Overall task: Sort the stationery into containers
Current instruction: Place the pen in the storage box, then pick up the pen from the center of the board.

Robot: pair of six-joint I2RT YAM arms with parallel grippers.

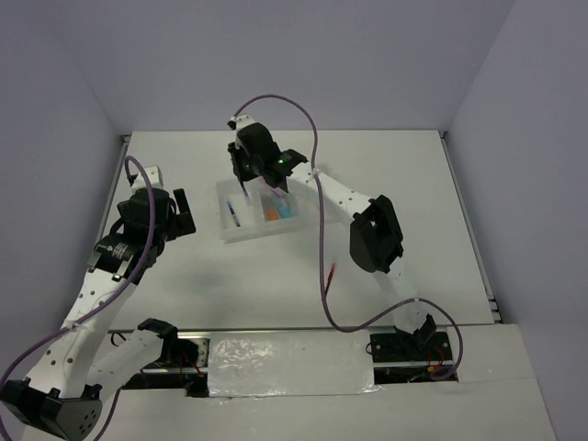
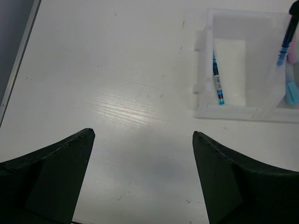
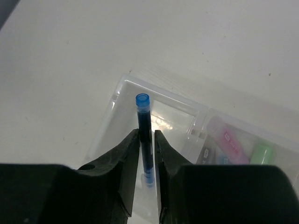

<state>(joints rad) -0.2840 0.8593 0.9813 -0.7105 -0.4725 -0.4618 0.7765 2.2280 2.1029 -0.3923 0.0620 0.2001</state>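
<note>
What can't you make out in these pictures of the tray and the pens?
Top view: the tray, far side covered by the right end effector; the red item on the table, too small to identify.
Left wrist view: the light-blue item, cut off by the right edge.
Right wrist view: the tray past the green item, cut off by the frame.

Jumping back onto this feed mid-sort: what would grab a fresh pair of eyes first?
The right gripper pinches a blue pen over the end compartment of the translucent tray, where another blue pen already lies. The left gripper hangs wide open over the table beside the tray, and a red pen lies loose toward the near edge.
</note>
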